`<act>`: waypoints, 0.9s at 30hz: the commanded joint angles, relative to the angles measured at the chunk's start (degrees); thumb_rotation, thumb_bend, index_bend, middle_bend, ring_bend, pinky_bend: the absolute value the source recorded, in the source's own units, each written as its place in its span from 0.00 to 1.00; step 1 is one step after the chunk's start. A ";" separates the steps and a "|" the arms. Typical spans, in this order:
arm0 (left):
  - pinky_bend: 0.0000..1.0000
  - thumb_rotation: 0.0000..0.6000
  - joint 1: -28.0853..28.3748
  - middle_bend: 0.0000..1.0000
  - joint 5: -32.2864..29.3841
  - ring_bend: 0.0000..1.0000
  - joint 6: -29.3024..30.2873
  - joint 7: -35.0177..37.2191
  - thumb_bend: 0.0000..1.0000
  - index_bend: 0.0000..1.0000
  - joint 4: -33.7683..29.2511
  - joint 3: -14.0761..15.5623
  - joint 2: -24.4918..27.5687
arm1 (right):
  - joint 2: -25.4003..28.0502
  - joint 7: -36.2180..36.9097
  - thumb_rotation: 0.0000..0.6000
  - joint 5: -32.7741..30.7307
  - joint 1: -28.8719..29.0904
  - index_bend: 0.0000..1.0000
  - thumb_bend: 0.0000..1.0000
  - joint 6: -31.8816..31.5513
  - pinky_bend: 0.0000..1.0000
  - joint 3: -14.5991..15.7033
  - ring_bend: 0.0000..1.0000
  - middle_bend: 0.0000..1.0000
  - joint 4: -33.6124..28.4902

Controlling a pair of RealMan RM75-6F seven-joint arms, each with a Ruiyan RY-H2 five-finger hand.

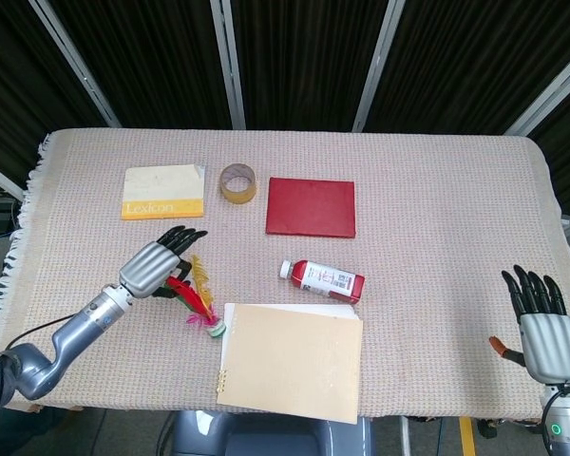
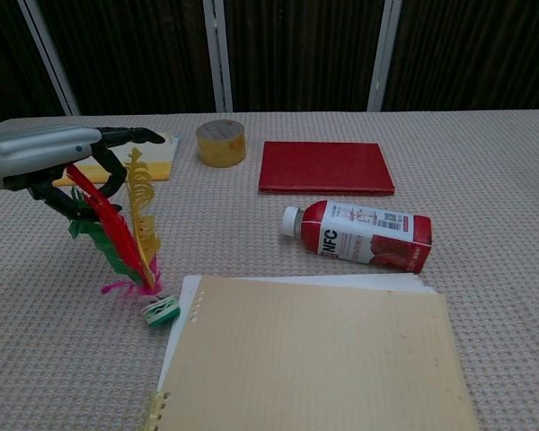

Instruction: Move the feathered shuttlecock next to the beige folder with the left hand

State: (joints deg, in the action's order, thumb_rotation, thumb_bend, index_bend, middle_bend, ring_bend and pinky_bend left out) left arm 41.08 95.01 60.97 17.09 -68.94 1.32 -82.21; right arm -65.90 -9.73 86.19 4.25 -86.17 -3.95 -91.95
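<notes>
The feathered shuttlecock (image 1: 196,298) has red, yellow and green feathers and a green-and-white base. It stands tilted, base down at the left edge of the beige folder (image 1: 291,362), feathers leaning up to the left. In the chest view the shuttlecock (image 2: 131,235) has its feather tips inside my left hand (image 2: 43,162), whose thumb and fingers pinch them. The same left hand (image 1: 156,265) shows just left of the folder (image 2: 316,359). My right hand (image 1: 548,334) hangs at the table's near right corner, fingers spread, holding nothing.
A red drink bottle (image 1: 325,279) lies on its side just beyond the folder. Further back are a red book (image 1: 311,206), a roll of tape (image 1: 237,182) and a yellow-and-cream Lexicon notebook (image 1: 163,192). White sheets stick out under the folder.
</notes>
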 commanded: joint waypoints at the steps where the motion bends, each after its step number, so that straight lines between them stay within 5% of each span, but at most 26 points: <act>1: 0.00 0.95 0.63 0.00 1.15 0.00 1.18 0.89 0.39 0.71 -4.77 -0.05 2.46 | 0.13 0.14 1.00 0.37 -0.16 0.00 0.08 -0.39 0.00 0.11 0.00 0.00 -0.12; 9: 0.00 0.95 3.08 0.00 2.31 0.00 -0.17 -0.79 0.33 0.47 -10.87 -0.80 2.67 | 0.83 1.39 1.00 1.20 -0.71 0.00 0.08 -1.56 0.00 0.25 0.00 0.00 -0.42; 17: 0.00 0.95 4.83 0.00 3.74 0.00 0.00 1.65 0.19 0.12 -14.50 -1.00 1.55 | 1.47 2.51 1.00 0.89 -1.04 0.00 0.09 -1.93 0.00 0.01 0.00 0.00 -0.41; 27: 0.00 0.95 4.13 0.00 6.94 0.00 5.35 6.91 0.13 0.03 -16.91 0.37 3.75 | 1.60 2.75 1.00 0.67 -1.28 0.00 0.08 -2.24 0.00 -0.20 0.00 0.00 -0.36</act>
State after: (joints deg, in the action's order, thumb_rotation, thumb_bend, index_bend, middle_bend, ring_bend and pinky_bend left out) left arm 45.68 101.26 65.04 22.94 -85.26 1.37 -79.26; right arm -64.31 -6.96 86.87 2.97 -88.41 -4.13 -92.29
